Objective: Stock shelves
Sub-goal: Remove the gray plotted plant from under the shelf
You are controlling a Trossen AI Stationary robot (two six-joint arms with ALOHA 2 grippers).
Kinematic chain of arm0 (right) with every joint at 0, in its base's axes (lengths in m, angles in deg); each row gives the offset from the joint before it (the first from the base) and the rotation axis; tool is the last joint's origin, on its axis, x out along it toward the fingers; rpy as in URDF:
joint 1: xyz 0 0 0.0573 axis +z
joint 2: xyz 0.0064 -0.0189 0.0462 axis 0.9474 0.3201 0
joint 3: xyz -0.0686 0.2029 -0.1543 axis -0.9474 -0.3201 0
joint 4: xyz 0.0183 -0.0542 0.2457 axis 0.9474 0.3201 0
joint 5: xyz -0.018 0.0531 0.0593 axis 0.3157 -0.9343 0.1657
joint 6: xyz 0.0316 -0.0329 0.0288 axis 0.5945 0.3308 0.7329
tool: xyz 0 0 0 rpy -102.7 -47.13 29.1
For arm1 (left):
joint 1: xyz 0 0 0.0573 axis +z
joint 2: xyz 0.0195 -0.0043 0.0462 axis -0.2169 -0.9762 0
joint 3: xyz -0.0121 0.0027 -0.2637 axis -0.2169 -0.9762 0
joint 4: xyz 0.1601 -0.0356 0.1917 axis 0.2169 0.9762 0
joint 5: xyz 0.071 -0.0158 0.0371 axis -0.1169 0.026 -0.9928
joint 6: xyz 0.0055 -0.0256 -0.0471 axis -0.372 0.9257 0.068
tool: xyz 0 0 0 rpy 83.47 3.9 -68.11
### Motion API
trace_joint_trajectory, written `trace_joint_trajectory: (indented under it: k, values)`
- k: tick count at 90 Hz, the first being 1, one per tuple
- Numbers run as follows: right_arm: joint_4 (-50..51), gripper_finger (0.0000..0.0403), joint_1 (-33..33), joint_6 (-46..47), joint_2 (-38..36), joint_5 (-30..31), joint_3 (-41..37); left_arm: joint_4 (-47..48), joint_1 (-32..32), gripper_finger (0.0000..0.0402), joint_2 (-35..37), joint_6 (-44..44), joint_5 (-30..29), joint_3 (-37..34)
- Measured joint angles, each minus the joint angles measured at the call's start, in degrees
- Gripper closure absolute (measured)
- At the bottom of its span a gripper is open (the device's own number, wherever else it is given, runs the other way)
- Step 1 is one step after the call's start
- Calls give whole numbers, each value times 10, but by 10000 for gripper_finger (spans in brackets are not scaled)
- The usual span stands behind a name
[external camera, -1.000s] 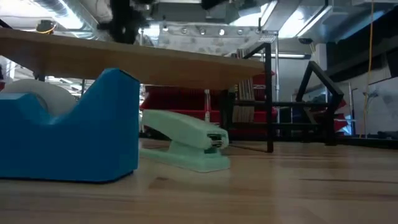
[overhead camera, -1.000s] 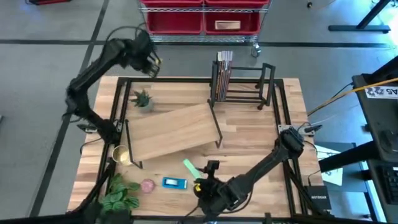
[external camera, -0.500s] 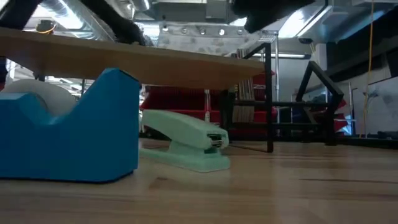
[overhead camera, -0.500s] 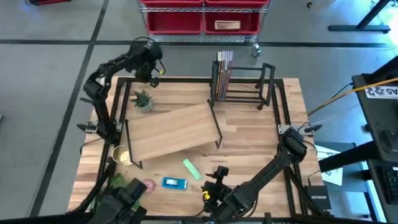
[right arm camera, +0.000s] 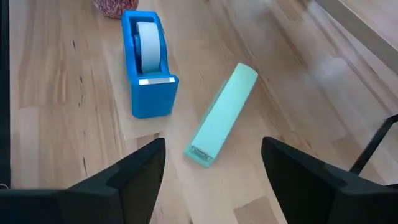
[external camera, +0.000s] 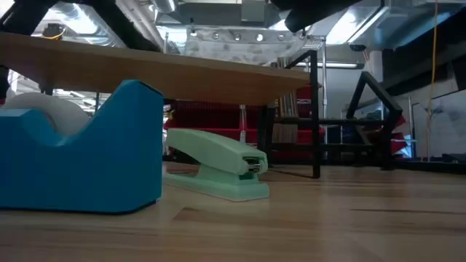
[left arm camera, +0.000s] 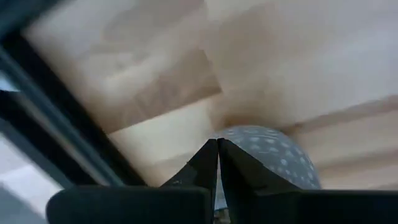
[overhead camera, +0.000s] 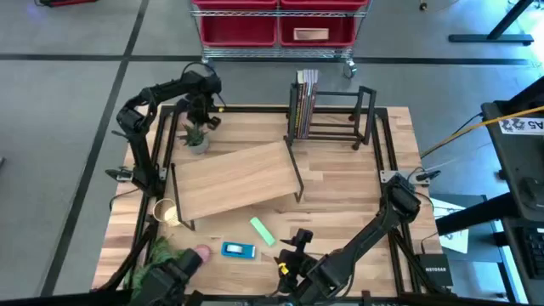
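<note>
Just below the left gripper [overhead camera: 202,109], whose fingers [left arm camera: 205,165] are pressed together, sits a small green potted plant [overhead camera: 195,136]; the light wood-topped single-tier shelf [overhead camera: 236,177] lies beyond it. The right gripper [right arm camera: 211,163], spread wide, hovers over a mint-green stapler [right arm camera: 221,114] beside a blue tape dispenser [right arm camera: 147,63].
</note>
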Motion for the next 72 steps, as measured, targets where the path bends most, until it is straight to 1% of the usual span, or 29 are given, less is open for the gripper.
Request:
trace_joint_trajectory:
  k: [15,32,51,66,72]
  values:
    - [-5,151,4,0,0,3,0,1,-3,401,0,4,-3,-14]
    - [-5,151,8,1,0,4,0,6,-23,401,0,11,1,-20]
    - [-7,151,14,1,0,4,0,11,-56,401,0,12,49,-20]
    - [-7,151,18,1,0,9,0,24,-80,401,0,-2,119,-20]
    - [-7,151,18,1,0,12,0,24,-87,401,3,-10,120,-15]
